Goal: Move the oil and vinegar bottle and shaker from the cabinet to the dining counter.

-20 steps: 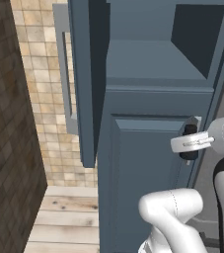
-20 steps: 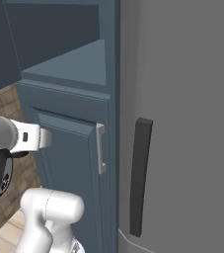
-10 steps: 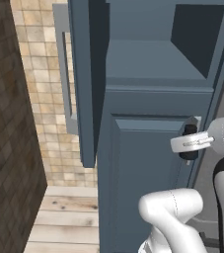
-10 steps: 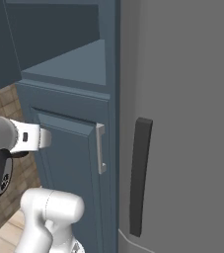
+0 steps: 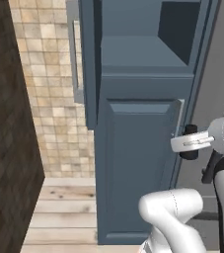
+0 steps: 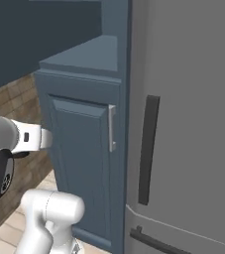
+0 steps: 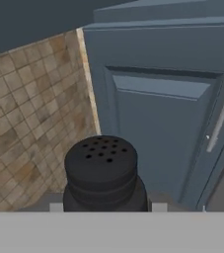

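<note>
Gripper [image 7: 106, 207]: you are grasping the shaker [image 7: 103, 173].
Cabinet [image 5: 138, 163]: lower door closed, just beyond your hand.

Cabinet [image 5: 138, 163] upper door open, lower shut; wrist beside lower handle [image 5: 179, 118].

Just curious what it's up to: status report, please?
Gripper shut on the shaker, out in front of the cabinet. Lower door closed, upper shelf open. Nothing blocking it.
</note>
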